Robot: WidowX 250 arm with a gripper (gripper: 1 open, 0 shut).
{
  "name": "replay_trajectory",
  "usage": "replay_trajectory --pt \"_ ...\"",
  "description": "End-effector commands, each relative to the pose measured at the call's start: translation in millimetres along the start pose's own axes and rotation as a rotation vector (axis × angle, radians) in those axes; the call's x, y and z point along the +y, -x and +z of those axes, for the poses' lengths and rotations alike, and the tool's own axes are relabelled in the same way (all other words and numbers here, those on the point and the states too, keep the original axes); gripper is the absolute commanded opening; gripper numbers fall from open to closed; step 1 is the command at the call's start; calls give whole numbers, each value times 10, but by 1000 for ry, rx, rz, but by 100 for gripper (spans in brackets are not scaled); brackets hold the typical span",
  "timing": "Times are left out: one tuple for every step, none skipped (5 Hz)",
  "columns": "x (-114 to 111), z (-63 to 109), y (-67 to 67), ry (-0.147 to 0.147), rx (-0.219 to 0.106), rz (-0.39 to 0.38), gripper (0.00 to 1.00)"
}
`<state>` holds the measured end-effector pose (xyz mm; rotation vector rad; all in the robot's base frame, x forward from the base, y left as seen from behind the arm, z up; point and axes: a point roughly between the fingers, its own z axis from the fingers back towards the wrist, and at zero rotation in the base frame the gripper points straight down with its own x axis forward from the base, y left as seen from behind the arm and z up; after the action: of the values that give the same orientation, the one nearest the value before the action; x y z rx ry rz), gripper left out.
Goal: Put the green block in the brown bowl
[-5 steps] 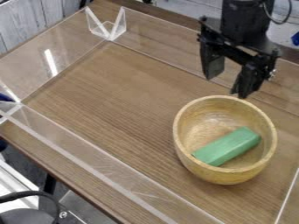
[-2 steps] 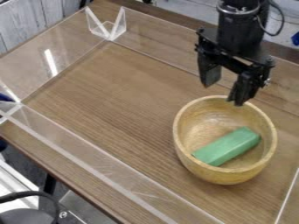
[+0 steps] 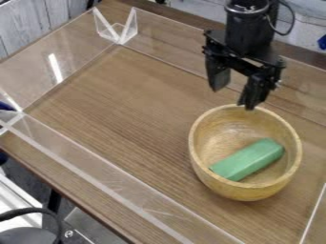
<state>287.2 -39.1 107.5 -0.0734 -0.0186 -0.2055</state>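
Claw (image 3: 237,97), fully open, nothing gripped, above far rim of bowl (image 3: 196,151); green block (image 3: 249,160) inside, below claw, nearer camera. Best: retreat straight up, w/o touching rim.

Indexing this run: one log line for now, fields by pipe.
green block: inside brown bowl | jaws: open, block not held | placement: looks done

no readable text, labels or numbers
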Motion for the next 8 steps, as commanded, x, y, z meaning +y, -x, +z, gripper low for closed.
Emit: replay_trajectory --pt "56 90 -66 -4 -42 5 100" --pt "89 248 -108 -16 -74 12 100" --pt "155 466 -194 -36 -121 24 100" --pt "328 559 -316 -51 -145 53 0" --pt "512 486 -415 -62 -137 75 0" --pt "611 340 -476 -64 -116 89 0" --pt "648 124 -486 -56 -86 89 0" --pt "676 -76 -507 -45 -59 88 0"
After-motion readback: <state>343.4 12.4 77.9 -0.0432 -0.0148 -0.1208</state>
